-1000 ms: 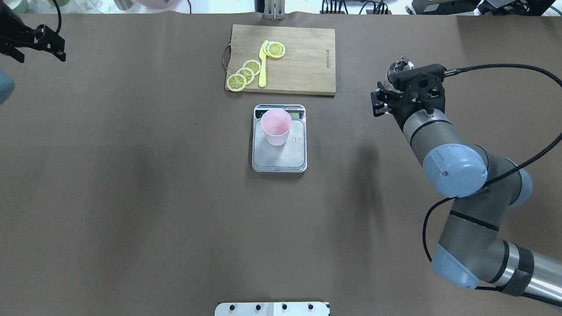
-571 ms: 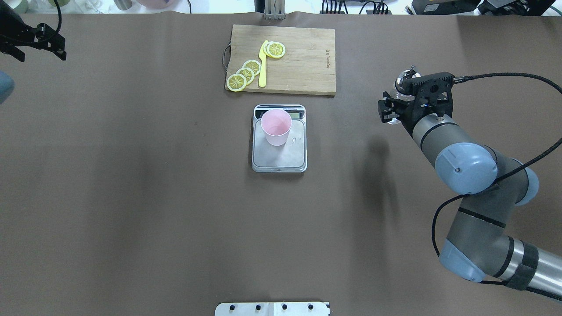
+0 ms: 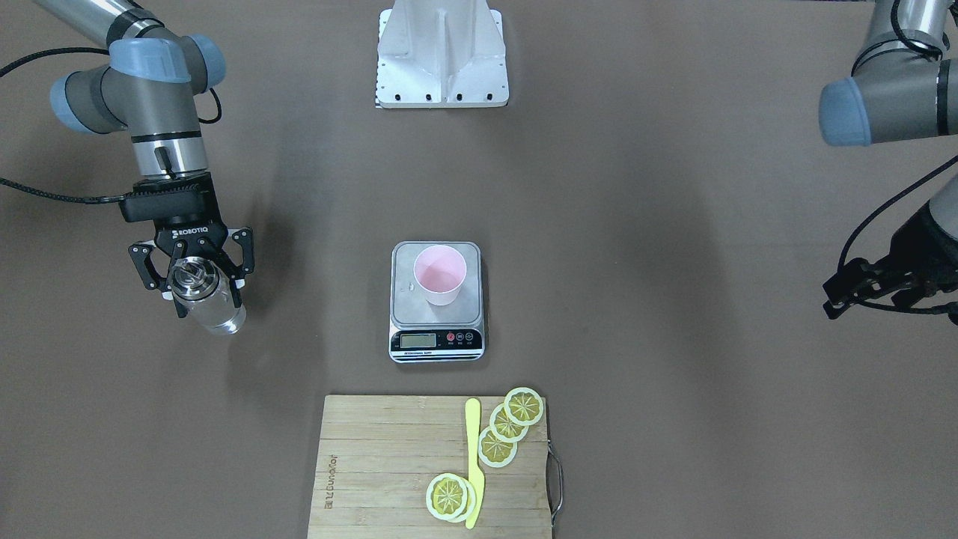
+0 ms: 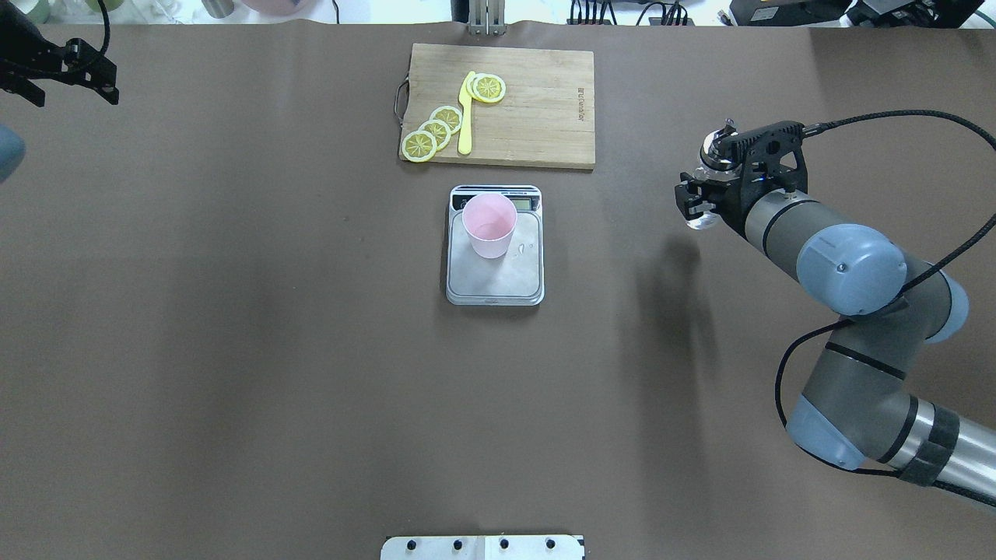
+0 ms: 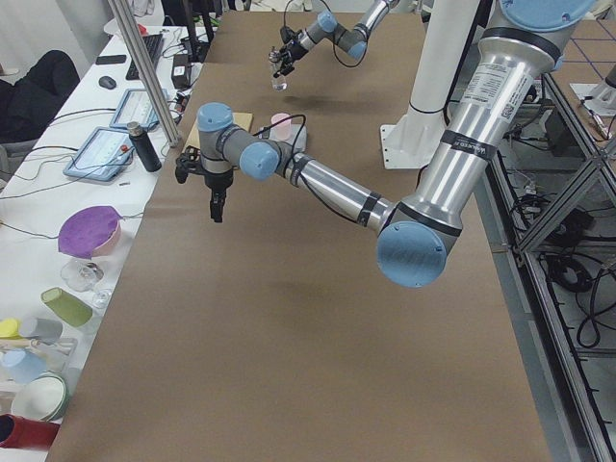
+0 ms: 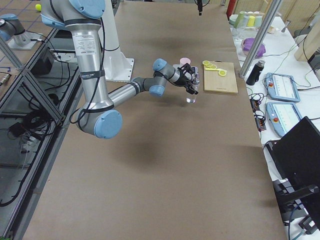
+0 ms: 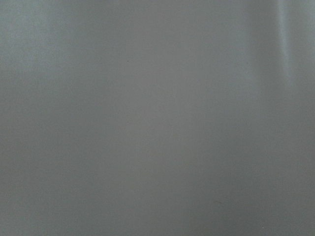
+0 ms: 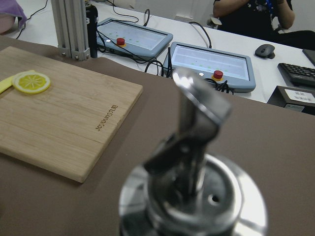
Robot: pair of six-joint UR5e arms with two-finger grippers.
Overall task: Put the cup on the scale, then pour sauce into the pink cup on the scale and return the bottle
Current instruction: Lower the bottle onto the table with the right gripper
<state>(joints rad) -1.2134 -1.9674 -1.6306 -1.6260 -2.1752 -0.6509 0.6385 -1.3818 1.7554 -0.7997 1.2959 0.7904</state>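
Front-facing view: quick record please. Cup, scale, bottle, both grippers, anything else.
cup: pink, upright on the scale platform, toward the display end; contents cannot tell
scale: midway between the arms; display unreadable
bottle: roughly upright, held in the right gripper, jaws closed on it, well off to the side of the scale
left gripper: out on the robot's left, holding nothing; jaws open
other: cutting board on the operators' side of the scale, with lemon slices and a yellow knife
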